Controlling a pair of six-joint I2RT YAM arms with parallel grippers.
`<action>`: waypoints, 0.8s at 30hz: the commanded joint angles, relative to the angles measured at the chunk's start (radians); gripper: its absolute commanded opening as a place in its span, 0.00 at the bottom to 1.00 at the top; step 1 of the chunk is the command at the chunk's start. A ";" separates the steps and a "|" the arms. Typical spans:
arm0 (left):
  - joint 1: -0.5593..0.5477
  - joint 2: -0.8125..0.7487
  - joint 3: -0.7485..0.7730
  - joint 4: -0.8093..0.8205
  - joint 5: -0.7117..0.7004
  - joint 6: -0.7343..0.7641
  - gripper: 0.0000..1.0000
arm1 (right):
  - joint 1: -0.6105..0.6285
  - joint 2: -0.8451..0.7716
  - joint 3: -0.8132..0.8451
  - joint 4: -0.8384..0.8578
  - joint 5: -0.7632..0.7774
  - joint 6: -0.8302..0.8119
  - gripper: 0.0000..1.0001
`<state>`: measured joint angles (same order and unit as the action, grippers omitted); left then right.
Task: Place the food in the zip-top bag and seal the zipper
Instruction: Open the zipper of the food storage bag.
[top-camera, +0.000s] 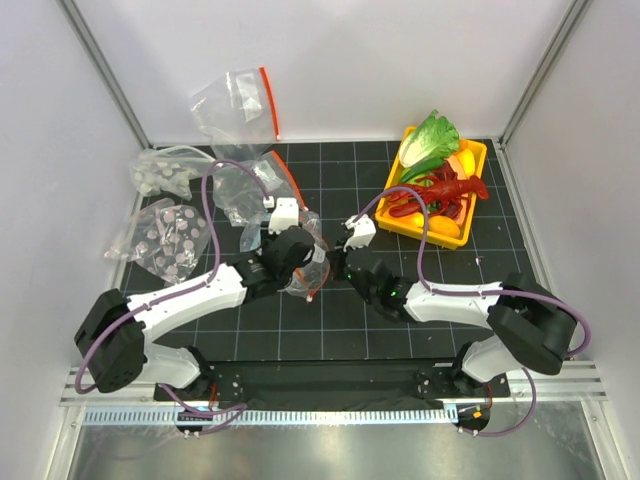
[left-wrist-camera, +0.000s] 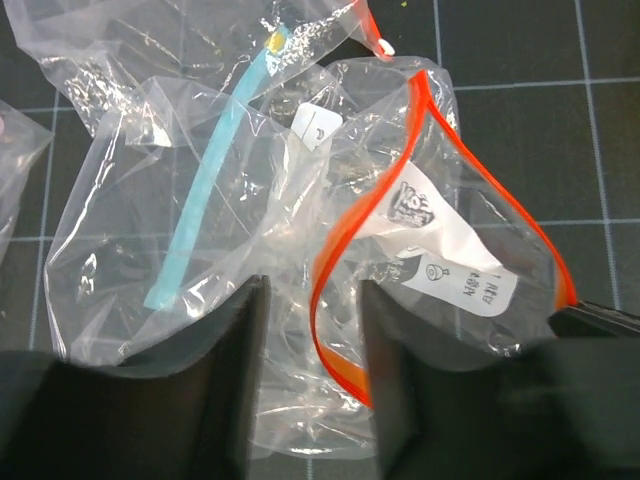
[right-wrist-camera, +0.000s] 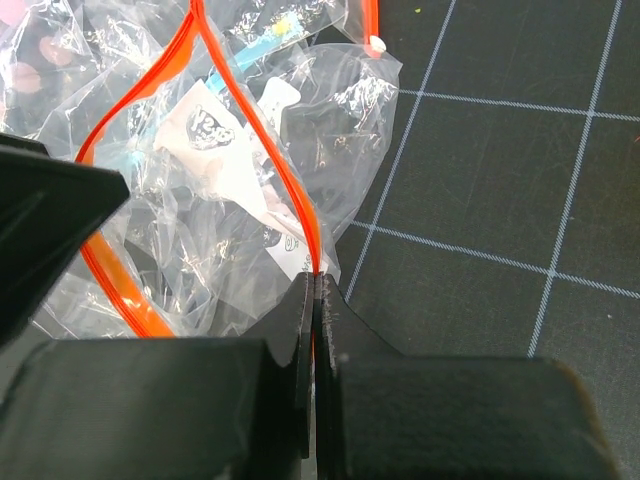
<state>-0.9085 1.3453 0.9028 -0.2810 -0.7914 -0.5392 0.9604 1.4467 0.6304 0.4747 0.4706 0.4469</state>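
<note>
The clear zip-top bag (top-camera: 308, 278) hangs crumpled above the mat between my two grippers, empty, its mouth gaping. Its white label (left-wrist-camera: 450, 262) and red-orange zipper (left-wrist-camera: 345, 230) show in the left wrist view. My right gripper (right-wrist-camera: 318, 300) is shut on one lip of the zipper (right-wrist-camera: 250, 120). My left gripper (left-wrist-camera: 310, 400) is open, with the mouth's other lip and a bend of the zipper lying between its fingers. The green lettuce (top-camera: 430, 140) and a yellow-orange piece (top-camera: 462, 160) sit in the yellow tray (top-camera: 440, 240) at the back right. I cannot make out the round green fruit.
A red lobster (top-camera: 445, 190) lies in the tray too. Another clear bag holding a blue strip (left-wrist-camera: 200, 210) lies beside the task bag. Dotted pouches (top-camera: 170, 235) and more clear bags (top-camera: 240, 100) are at the back left. White walls close in the sides.
</note>
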 joint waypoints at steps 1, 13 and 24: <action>0.031 0.009 0.034 0.014 0.078 -0.034 0.42 | 0.006 -0.029 0.005 0.068 0.043 0.001 0.01; 0.033 -0.011 0.068 -0.007 0.277 -0.013 0.00 | 0.006 -0.029 0.011 0.047 0.080 -0.007 0.26; 0.033 -0.204 0.004 0.029 0.478 0.050 0.00 | 0.005 -0.011 0.029 0.076 -0.023 -0.080 0.88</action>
<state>-0.8757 1.1923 0.9276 -0.2909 -0.3916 -0.5175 0.9607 1.4464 0.6304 0.4923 0.4629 0.3923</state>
